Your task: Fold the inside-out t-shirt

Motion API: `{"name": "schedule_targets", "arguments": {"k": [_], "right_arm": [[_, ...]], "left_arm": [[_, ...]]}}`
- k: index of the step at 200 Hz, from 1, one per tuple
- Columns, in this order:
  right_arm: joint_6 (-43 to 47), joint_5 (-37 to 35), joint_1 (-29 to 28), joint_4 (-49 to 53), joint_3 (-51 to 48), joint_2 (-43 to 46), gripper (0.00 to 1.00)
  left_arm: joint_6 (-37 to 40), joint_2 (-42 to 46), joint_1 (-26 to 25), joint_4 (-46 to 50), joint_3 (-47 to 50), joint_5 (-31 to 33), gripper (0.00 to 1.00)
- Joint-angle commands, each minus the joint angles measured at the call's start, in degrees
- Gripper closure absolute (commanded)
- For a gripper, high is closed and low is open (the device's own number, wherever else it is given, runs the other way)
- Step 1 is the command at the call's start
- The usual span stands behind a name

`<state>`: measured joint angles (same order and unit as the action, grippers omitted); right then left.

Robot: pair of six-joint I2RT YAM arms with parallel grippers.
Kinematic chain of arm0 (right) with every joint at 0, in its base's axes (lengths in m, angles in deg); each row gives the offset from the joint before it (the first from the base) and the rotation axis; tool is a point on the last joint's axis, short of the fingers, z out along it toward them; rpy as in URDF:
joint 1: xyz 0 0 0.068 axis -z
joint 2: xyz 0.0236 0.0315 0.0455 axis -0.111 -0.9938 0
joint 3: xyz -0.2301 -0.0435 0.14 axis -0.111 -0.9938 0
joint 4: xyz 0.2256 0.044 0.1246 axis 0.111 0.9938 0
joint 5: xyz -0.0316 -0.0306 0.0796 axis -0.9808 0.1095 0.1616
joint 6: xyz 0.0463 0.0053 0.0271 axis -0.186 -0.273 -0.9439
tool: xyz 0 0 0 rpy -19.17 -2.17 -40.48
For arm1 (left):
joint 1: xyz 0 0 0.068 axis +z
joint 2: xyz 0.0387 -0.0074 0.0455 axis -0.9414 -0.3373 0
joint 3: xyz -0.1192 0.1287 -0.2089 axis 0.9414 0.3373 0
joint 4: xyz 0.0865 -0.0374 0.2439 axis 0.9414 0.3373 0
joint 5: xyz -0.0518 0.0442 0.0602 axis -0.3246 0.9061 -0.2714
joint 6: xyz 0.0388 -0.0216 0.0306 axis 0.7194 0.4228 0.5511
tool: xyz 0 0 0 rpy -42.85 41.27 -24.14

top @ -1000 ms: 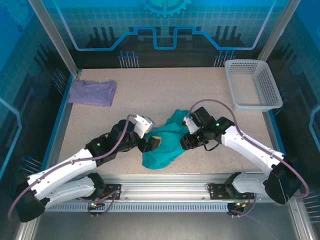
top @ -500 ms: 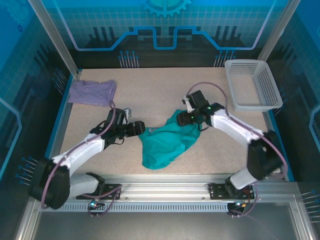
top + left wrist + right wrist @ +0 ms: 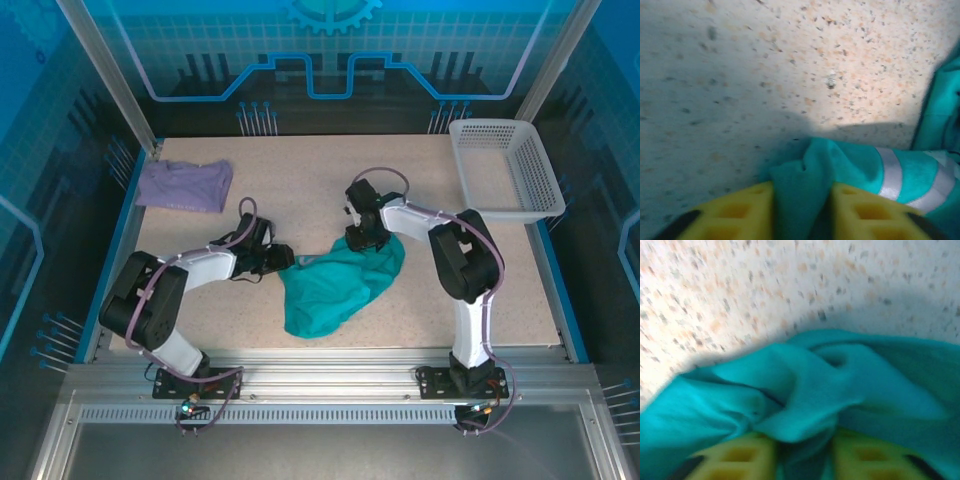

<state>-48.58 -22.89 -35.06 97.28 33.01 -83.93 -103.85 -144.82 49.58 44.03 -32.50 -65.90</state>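
Since a second ago both arms have swung off the middle of the heap and out to its edges, and the cloth lies about as wide as before. The table (image 3: 300, 170) carries the inside-out t-shirt (image 3: 335, 290) at centre, toward the near side, a crumpled teal bunch and not flat. The left gripper (image 3: 287, 263) is closing on its left edge: in the left wrist view the yellow fingers (image 3: 742, 212) are still apart around a ridge of fabric, with a white printed band (image 3: 888, 172) just beside. The right gripper (image 3: 361, 240) is closing on the far edge, a fold bunched between its jaws. We judge the two grips are set to pull apart and spread the shirt before any fold. The white basket (image 3: 505, 170) sits far right and the lavender shirt (image 3: 185, 185) far left, both well apart from the teal one; we see nothing in the way of the pull.
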Motion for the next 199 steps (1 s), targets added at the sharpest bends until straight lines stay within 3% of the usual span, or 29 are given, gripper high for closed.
{"name": "schedule_targets", "arguments": {"k": [1,6,30,82,106,119,137,147,166,181,199], "right_arm": [[0.63,0.57,1.65,0.04,1.83,0.75,1.0],[0.95,-0.31,2.07,-0.69,1.67,2.34,1.0],[3.02,-3.08,4.14,-5.16,-0.2,14.15,1.0],[2.29,3.63,9.67,-15.01,-6.13,42.16,1.0],[1.68,2.89,10.43,-18.53,-14.63,54.4,1.0],[0.62,1.8,10.49,-18.97,-20.65,59.95,1.0],[-2.95,-1.38,10.47,-18.45,-30.81,66.98,1.0],[-5.52,-3.99,10.43,-17.26,-37.55,70.9,0.95],[-9.66,-7.39,10.41,-13.17,-47.15,78.08,0.69],[-11.48,-4.98,10.27,-12.3,-52.46,82.12,0.55],[-12.1,-0.35,9.6,-15.24,-55.71,83.13,0.45]], "left_arm": [[0.72,-0.17,-0.3,-4.4,-0.88,-2.77,0.95],[1.39,0.55,-0.21,-4.51,-1.43,-2.51,1.0],[4.46,8.25,0.0,-5.85,-3.67,-1.03,1.0],[9.2,30.04,-0.19,-18.36,-5.47,-1.31,1.0],[9.4,36.26,-0.47,-20.95,-3.43,-4.1,1.0],[9.4,38.15,-0.71,-20.14,-0.52,-5.48,0.92],[7.37,39.69,-1.25,-17.44,4.92,-5.91,0.89],[6.02,40.61,-1.64,-15.82,8.79,-7.0,0.89],[4.79,43.08,-3.02,-11.92,15.89,-8.28,0.79],[4.25,45.57,-3.89,-8.36,20.38,-8.18,0.66],[4.12,49.11,-3.94,-3.13,22.54,-5.8,0.5]]}}
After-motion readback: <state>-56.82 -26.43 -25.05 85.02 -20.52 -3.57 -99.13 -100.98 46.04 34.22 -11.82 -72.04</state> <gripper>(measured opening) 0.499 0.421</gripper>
